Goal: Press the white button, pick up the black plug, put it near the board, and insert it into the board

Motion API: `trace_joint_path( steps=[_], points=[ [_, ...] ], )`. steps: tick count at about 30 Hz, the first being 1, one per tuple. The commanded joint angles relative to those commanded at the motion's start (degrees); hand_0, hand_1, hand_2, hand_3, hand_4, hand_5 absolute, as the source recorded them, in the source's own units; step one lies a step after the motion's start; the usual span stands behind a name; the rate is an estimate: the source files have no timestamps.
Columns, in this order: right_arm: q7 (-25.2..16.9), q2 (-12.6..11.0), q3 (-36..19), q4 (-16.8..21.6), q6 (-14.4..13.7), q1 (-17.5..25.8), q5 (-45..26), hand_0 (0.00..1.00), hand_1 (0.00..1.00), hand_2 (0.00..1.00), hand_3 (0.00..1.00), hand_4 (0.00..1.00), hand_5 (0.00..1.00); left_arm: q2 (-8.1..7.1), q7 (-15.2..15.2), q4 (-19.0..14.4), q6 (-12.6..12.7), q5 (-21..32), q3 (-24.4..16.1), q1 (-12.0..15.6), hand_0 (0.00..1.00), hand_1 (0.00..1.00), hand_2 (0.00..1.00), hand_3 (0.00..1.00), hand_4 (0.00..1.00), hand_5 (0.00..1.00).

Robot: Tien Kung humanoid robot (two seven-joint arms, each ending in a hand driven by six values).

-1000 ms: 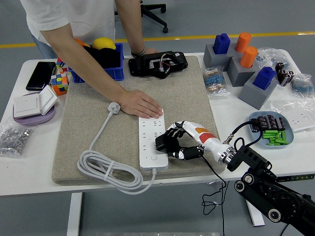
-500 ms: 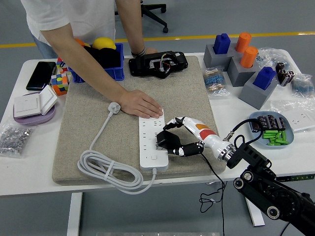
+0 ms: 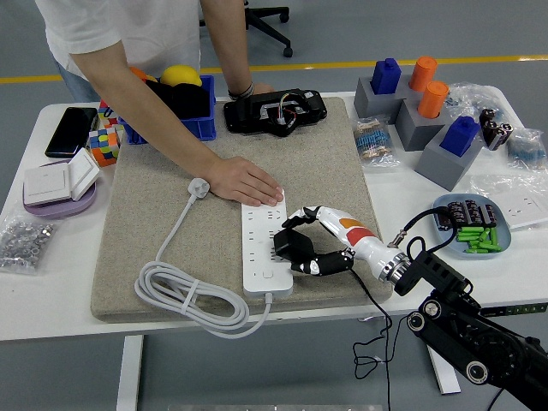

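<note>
The right hand (image 3: 312,244) has its fingers pinching the boxy black plug (image 3: 288,246) at the long white board (image 3: 265,248), whose 12 o'clock end a person's hand (image 3: 246,181) presses flat.

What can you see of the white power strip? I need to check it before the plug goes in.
The white power strip is a long, plastic-looking board with rows of sockets, lying flat on the grey felt mat. Its white cable coils to the left. A person's hand presses its far end. The right hand holds the black plug at its right edge.
</note>
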State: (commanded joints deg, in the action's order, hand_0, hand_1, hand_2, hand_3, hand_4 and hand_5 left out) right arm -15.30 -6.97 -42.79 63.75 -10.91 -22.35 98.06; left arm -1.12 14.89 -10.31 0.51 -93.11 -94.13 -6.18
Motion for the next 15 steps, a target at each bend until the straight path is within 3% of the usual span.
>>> trace_joint_path(
  steps=[2, 3, 15],
  points=[
    [-0.19, -0.07, 0.03, 0.07, -0.18, -0.03, -0.04, 0.600, 0.562, 0.571, 0.622, 0.902, 0.002, -0.02, 0.02, 0.00, 0.00, -0.03, -0.06, -0.03, 0.466, 0.496, 0.511, 0.578, 0.599, 0.258],
    [-0.33, -0.09, 0.04, 0.09, -0.30, -0.04, -0.13, 0.478, 0.497, 0.533, 0.603, 0.872, 0.002, -0.02, 0.00, 0.00, 0.00, -0.01, -0.02, -0.03, 0.466, 0.496, 0.512, 0.578, 0.598, 0.257],
    [-1.03, -0.10, 0.63, 0.15, -0.65, -0.04, -0.72, 0.459, 0.435, 0.482, 0.597, 0.850, 0.002, 0.02, 0.01, 0.00, 0.01, -0.08, -0.08, -0.03, 0.465, 0.496, 0.512, 0.578, 0.598, 0.259]
  ],
)
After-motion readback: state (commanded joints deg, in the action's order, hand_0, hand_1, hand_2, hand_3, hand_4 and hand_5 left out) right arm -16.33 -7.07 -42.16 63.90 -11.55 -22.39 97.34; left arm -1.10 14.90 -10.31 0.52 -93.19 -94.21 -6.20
